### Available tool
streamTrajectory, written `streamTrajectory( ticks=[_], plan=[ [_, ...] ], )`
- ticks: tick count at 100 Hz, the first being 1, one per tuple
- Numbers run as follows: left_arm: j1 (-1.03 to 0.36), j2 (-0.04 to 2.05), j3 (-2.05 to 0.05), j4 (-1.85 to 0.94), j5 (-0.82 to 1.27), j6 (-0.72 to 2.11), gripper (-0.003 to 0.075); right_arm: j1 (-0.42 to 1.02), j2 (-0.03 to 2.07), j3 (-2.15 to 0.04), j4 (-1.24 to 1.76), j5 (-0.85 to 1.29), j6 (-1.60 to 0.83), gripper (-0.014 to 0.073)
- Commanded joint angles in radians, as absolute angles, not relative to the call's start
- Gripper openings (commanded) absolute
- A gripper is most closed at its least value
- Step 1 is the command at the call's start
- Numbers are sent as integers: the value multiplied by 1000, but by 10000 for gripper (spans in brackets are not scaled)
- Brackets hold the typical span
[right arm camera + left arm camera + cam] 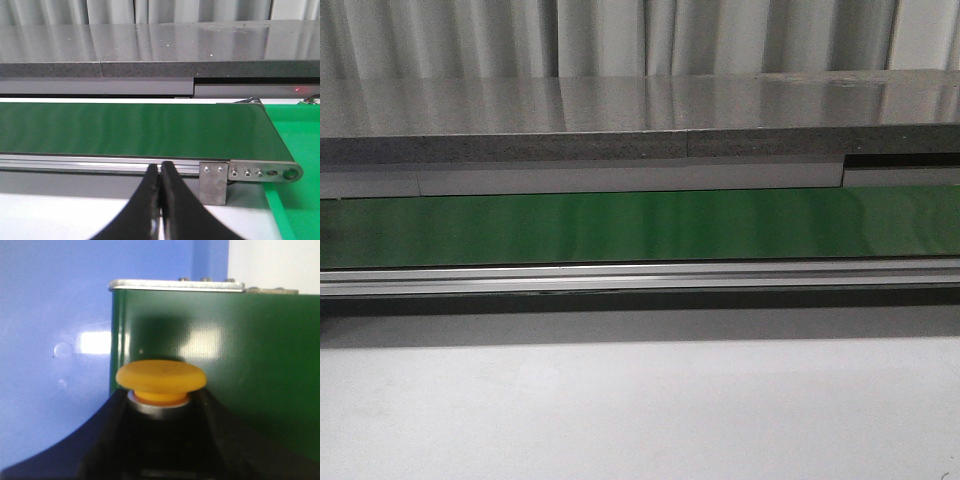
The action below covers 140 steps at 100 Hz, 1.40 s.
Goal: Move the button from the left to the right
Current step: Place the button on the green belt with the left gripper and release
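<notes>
In the left wrist view the button (161, 376) fills the lower middle: a round yellow-orange cap on a silver collar, its black body between the two black fingers. My left gripper (160, 407) is opening around it, just above the end of the green conveyor belt (220, 360). In the right wrist view my right gripper (160, 172) is shut with nothing between its fingers, hovering before the belt's metal side rail (100, 162). Neither gripper nor the button shows in the front view.
The green belt (640, 228) runs across the front view with an aluminium rail (640, 275) before it and a grey stone ledge (620, 120) behind. A blue surface (55, 340) lies beside the belt's left end. A bright green mat (295, 145) lies past its right end.
</notes>
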<state>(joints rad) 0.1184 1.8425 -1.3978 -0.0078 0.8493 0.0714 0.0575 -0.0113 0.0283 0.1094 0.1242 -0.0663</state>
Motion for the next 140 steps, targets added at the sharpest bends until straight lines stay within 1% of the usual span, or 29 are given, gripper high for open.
streamTrajectory(
  ticks=[1,8,14,18,24,49,69,86,95,106,140],
  plan=[
    [112,1793,-1419,-23,818,68,307,58,-31,13,102,40,-71,-68],
    [112,1793,-1421,-23,818,68,465,58,-31,13,102,40,-71,-68],
    [112,1793,-1421,-23,818,69,568,58,-31,13,102,40,-71,-68],
    [112,1793,-1421,-23,818,69,627,58,-31,13,102,40,-71,-68],
    [112,1793,-1421,-23,820,69,672,58,-31,13,102,40,-71,-68],
    [76,1745,-1421,-38,805,95,672,58,-31,13,102,40,-71,-68],
    [30,1640,-1419,-36,756,97,672,58,-31,13,102,40,-71,-68],
    [12,1526,-1370,-36,658,97,672,58,-31,13,102,40,-71,-68],
    [12,1453,-1315,-38,596,97,672,58,-31,13,102,40,-71,-68],
    [12,1343,-1221,-44,470,97,672,58,-31,13,102,40,-71,-68],
    [12,1001,-831,-73,85,97,672,58,-31,13,102,40,-71,-68]
  ],
)
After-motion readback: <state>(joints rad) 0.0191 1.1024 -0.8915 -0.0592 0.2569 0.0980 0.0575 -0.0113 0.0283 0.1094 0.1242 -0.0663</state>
